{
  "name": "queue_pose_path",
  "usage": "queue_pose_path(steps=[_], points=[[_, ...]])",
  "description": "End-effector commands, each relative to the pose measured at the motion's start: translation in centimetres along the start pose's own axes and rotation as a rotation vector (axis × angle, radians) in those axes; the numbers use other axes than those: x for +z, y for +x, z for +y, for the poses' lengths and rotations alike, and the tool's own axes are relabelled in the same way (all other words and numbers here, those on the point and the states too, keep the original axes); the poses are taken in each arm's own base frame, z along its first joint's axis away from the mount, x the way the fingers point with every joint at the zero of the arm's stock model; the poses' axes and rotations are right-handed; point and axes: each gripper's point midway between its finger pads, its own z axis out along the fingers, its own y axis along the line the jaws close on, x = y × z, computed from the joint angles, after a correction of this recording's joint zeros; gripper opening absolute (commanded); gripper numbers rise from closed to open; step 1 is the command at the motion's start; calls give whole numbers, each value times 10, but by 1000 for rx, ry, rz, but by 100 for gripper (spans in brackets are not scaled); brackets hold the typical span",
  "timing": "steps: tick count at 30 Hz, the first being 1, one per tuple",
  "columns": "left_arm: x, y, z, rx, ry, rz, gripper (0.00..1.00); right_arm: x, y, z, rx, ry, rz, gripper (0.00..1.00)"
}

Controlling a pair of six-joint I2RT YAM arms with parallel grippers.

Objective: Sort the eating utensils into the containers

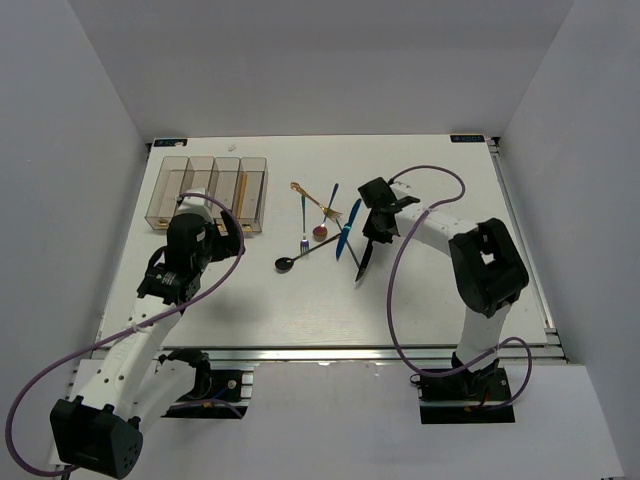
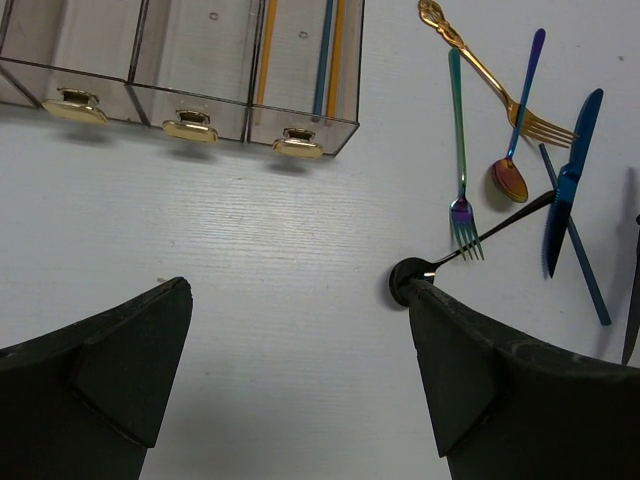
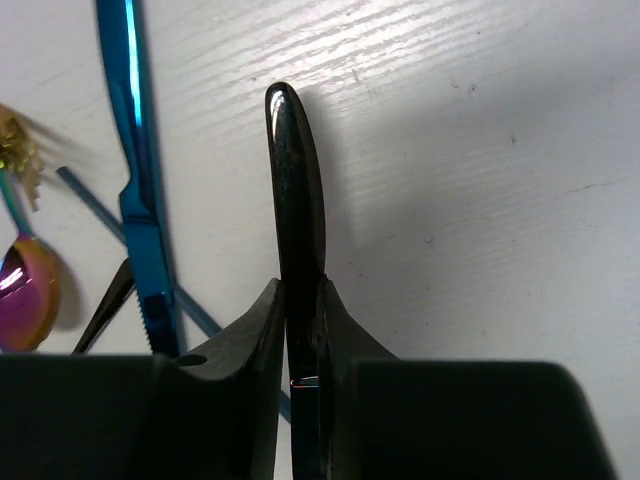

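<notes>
The four joined clear brownish containers (image 1: 210, 190) stand at the back left, and their gold marks show in the left wrist view (image 2: 190, 128). Orange and grey chopsticks (image 2: 328, 50) lie in the rightmost bin. My left gripper (image 1: 222, 228) is open and empty (image 2: 300, 370) in front of the bins. A black spoon (image 2: 405, 282) lies by its right finger. My right gripper (image 1: 378, 222) is shut (image 3: 300, 300) on a black knife (image 3: 297, 190), which also shows in the top view (image 1: 364, 262). Nearby lie a blue knife (image 1: 348, 228), a green fork (image 1: 304, 220) and a gold fork (image 1: 312, 198).
A spoon with a blue handle and a reddish bowl (image 2: 510, 178) and a thin blue stick (image 2: 575, 240) lie among the loose utensils at the table's middle. Grey walls close in the table on the left, back and right. A purple cable loops over each arm.
</notes>
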Motion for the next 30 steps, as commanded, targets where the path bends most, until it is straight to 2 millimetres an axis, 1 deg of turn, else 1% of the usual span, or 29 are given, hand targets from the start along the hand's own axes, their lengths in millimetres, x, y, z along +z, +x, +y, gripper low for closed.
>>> queue_pose_path(steps=[1,3,4,7,8,9,10,11,12,13,14,15,16,17,18,20,21,23,24,26,27,28,30], points=[[-4,-6,-11,-24,50,-8,98,-23,-19,19,-6,-118,-71,0],[-4,-7,-19,-46,90,-7,98,-33,-27,27,-7,-176,-103,0],[-4,-6,-23,-57,107,-2,98,-34,-24,29,-19,-195,-96,0],[-5,-8,-44,-126,211,3,98,-48,-25,42,-76,-263,-107,0],[-7,-10,-57,-181,276,2,98,-53,-26,47,-126,-284,-119,0],[-7,-11,-65,-213,313,1,98,-64,-20,60,-169,-327,-119,0],[-9,-13,-73,-249,354,1,98,-71,-17,67,-203,-353,-124,0],[-11,-26,-86,-331,417,-34,98,-81,-18,79,-234,-388,-135,0],[-13,-20,-97,-365,486,-9,98,-93,-10,91,-293,-427,-140,0],[-16,-23,-106,-449,533,3,98,-101,-4,100,-320,-466,-132,0],[-21,-39,-117,-475,613,-52,98,-112,-2,111,-337,-504,-137,0],[-20,-33,-123,-496,648,-24,98,-125,5,122,-358,-545,-139,0],[-21,-34,-129,-515,673,-19,98,-132,9,128,-366,-570,-141,0],[-22,-36,-134,-535,690,-16,98,-144,8,135,-364,-601,-157,0],[-18,-35,-136,-537,689,-5,98,-154,16,144,-377,-634,-153,0],[-17,-31,-142,-533,697,10,98,-167,17,155,-376,-678,-171,0],[-16,-30,-143,-532,692,14,98,-178,20,162,-379,-703,-177,0],[-12,-25,-141,-535,668,24,98,-188,21,171,-377,-732,-183,0],[-12,-25,-140,-536,666,21,98,-197,24,179,-385,-758,-187,0],[-11,-23,-140,-542,672,18,98,-205,28,188,-395,-793,-182,0],[-12,-24,-141,-542,678,15,98,-211,34,194,-405,-814,-179,0],[-11,-22,-142,-544,682,21,98,-217,33,198,-406,-827,-184,0],[-10,-20,-141,-540,678,26,97,-227,38,203,-414,-855,-186,0]])
